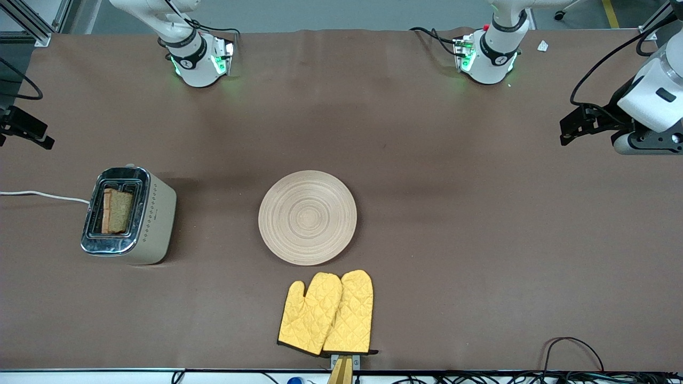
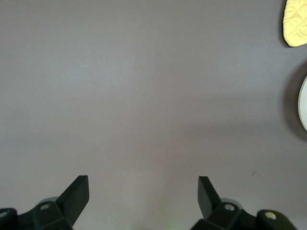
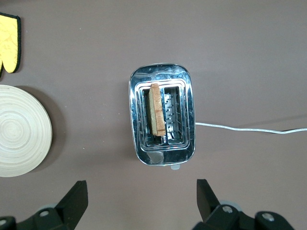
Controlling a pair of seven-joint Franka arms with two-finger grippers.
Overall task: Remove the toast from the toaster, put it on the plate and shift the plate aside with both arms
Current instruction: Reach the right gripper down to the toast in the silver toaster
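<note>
I'm seeing the toaster (image 3: pixel 161 120) gleaming with a mirror-polished chrome top over a matt cream body with a fine dotted pattern, while the toast (image 3: pixel 157 109) standing in one of its slots is showing a rough, speckled wholegrain crumb and a darker crust. The plate (image 1: pixel 308 216) is looking like pale, smooth wood with concentric ring grain, and the oven mitts (image 1: pixel 327 313) are showing as soft yellow quilted cloth edged in dark trim. Under everything the table (image 1: pixel 480 240) is lying covered in a dull brown matt sheet with faint creases, and the arms (image 1: pixel 499 37) are shining in glossy white plastic with black bands.
</note>
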